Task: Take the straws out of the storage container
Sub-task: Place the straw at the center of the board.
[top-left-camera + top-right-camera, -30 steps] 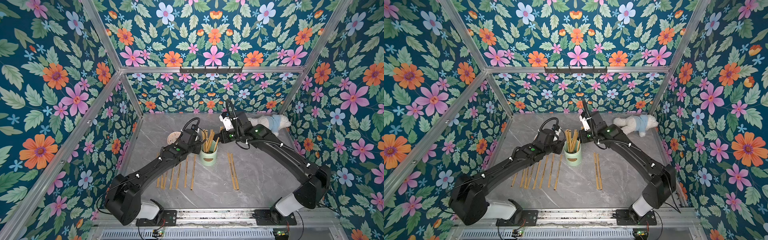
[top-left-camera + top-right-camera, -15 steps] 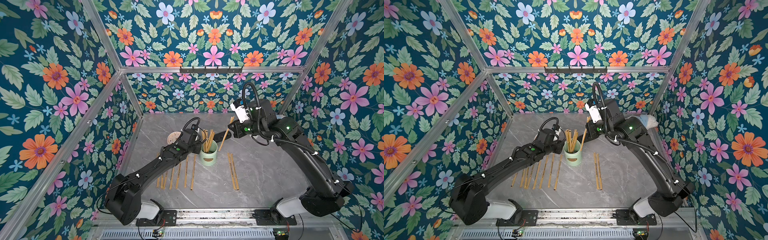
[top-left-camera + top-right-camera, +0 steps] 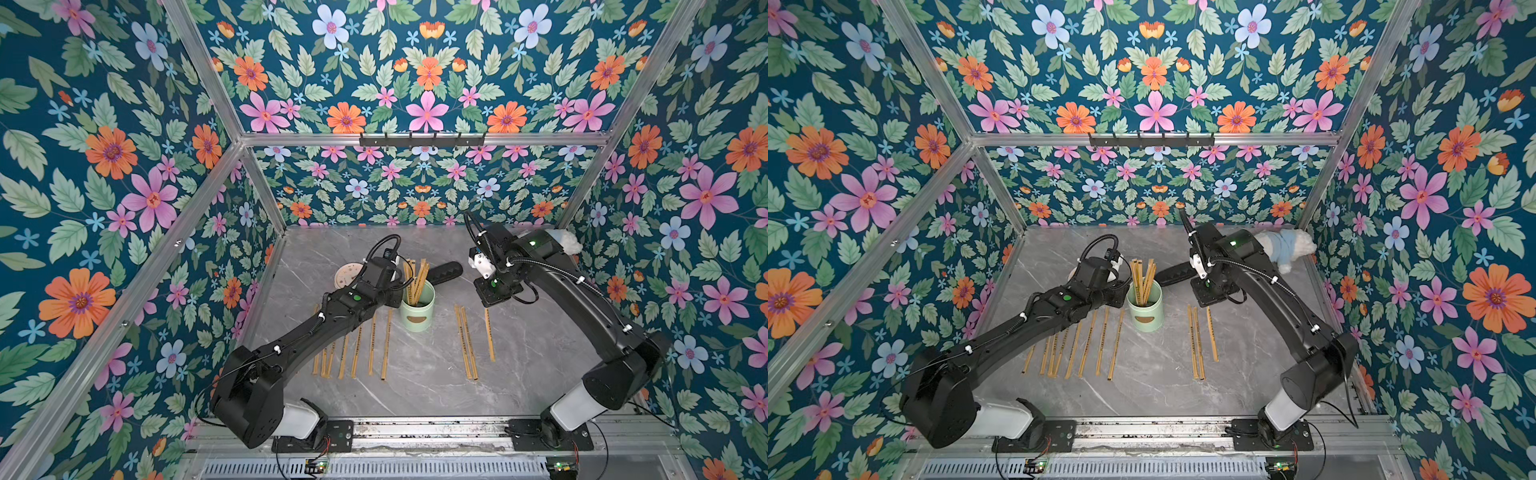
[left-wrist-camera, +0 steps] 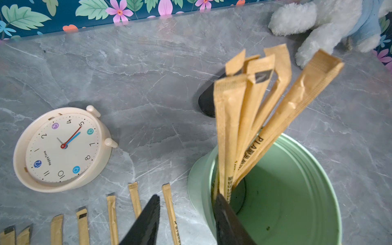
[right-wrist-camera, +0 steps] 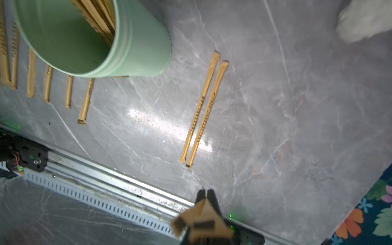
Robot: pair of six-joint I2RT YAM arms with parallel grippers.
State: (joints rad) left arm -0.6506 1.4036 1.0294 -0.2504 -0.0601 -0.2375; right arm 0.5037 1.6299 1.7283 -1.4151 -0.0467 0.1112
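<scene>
Right wrist view: the right hand is pinched tight on the flattened end of one straw, low over the right side of the grey counter. In both top views that straw runs from the hand toward the near edge, just right of a pair of straws lying side by side. Whether its near end rests on the counter I cannot tell. The left hand stands half open astride the left rim of the green canister, one finger inside and one outside. The canister stands upright mid-counter with a handful of straws leaning in it. A row of more straws lies on the counter to its left. A clock lies face up at far left, and a plush toy sits in the far right corner.
</scene>
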